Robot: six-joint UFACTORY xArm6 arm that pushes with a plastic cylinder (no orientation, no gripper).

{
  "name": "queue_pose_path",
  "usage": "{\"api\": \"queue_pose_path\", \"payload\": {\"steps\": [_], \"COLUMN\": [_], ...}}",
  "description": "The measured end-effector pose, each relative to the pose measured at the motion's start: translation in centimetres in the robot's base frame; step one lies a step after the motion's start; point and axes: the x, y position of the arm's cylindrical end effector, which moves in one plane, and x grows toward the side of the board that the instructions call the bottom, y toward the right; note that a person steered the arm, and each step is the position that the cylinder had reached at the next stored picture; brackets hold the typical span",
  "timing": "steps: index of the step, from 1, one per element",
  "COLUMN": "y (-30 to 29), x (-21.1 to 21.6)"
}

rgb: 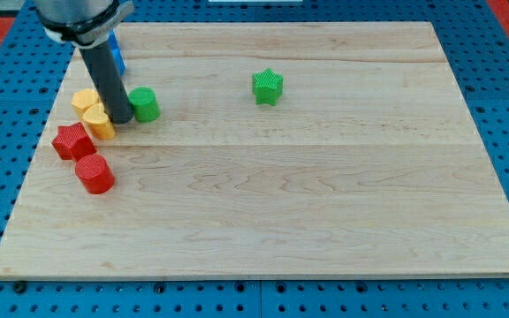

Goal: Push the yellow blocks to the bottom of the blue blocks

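Note:
Two yellow blocks lie at the view's left: one [84, 99] above, the other [100, 123] just below and right of it. Their shapes are partly hidden by the rod. A blue block [117, 55] sits above them near the board's top left, mostly hidden behind the rod. My tip [120, 118] rests on the board, touching or almost touching the right side of the lower yellow block, between it and the green cylinder [144, 103].
A red star block [72, 140] and a red cylinder [94, 173] lie below the yellow blocks. A green star block [268, 86] sits at the top middle. The wooden board [325, 203] has its left edge close to the blocks.

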Motion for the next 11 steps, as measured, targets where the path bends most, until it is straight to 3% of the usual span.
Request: {"api": "queue_pose_path", "payload": {"steps": [2,4,5,6,7,8,9,10,11], "y": [2.2,-4.1,-1.4,-4.9,-5.4,-3.3,1.3,2.1,-4.5], "x": [7.5,-2.2,-0.7,-2.3,-7.7,-9.3,-8.2,-3.2,-2.8]}}
